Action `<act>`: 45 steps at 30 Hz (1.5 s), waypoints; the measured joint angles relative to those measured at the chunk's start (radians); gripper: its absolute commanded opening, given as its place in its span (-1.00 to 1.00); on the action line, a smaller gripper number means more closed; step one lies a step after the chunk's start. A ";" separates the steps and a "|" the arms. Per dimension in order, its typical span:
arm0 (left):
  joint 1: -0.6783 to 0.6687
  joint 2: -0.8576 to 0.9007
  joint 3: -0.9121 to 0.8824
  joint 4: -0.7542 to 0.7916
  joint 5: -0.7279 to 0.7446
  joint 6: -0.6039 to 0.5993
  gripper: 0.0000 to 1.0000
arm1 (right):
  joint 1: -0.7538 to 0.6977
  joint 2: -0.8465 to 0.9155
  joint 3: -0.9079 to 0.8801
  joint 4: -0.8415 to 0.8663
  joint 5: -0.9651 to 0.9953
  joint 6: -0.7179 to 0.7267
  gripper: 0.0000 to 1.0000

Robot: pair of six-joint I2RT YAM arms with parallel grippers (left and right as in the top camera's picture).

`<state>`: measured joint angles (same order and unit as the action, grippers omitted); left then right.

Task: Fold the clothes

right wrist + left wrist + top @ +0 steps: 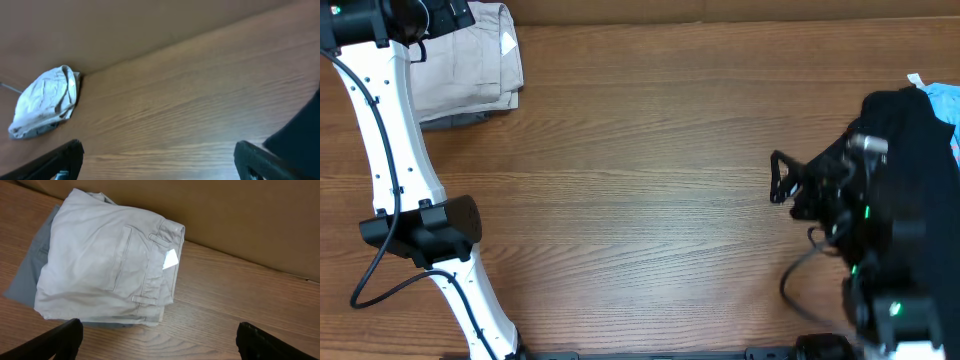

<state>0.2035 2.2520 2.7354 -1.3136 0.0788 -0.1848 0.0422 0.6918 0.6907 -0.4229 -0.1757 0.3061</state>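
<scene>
The pale beige shorts [105,260] lie folded with a small white tag [171,260] at the waistband. They sit on top of folded grey shorts [27,272], at the table's far left corner [470,60]. My left gripper [160,342] is open and empty just in front of this stack; in the overhead view [448,14] it hovers at the stack's far edge. My right gripper [777,178] is open and empty over bare wood at the right. A black T-shirt [910,125] lies bunched at the right edge, behind the right arm. It shows as a dark shape in the right wrist view [302,132].
A brown cardboard wall [240,215] runs along the table's back edge. A light blue cloth [945,100] peeks out at the far right beside the black T-shirt. The beige stack shows far off in the right wrist view [45,100].
</scene>
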 measured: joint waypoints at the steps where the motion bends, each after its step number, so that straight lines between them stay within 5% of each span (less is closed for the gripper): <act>1: 0.000 0.000 0.000 0.000 0.000 0.000 1.00 | -0.002 -0.052 -0.064 0.054 -0.001 -0.013 1.00; 15: 0.000 0.000 0.000 0.000 0.000 0.000 1.00 | -0.015 -0.557 -0.652 0.555 -0.003 -0.077 1.00; 29: 0.000 0.000 0.000 0.000 0.000 0.000 1.00 | -0.014 -0.678 -0.672 0.343 0.053 -0.091 1.00; 45: 0.000 0.000 0.000 0.000 0.000 0.000 1.00 | -0.014 -0.678 -0.672 0.341 0.061 -0.093 1.00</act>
<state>0.2035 2.2520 2.7354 -1.3136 0.0792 -0.1848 0.0280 0.0139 0.0185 -0.0814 -0.1143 0.2127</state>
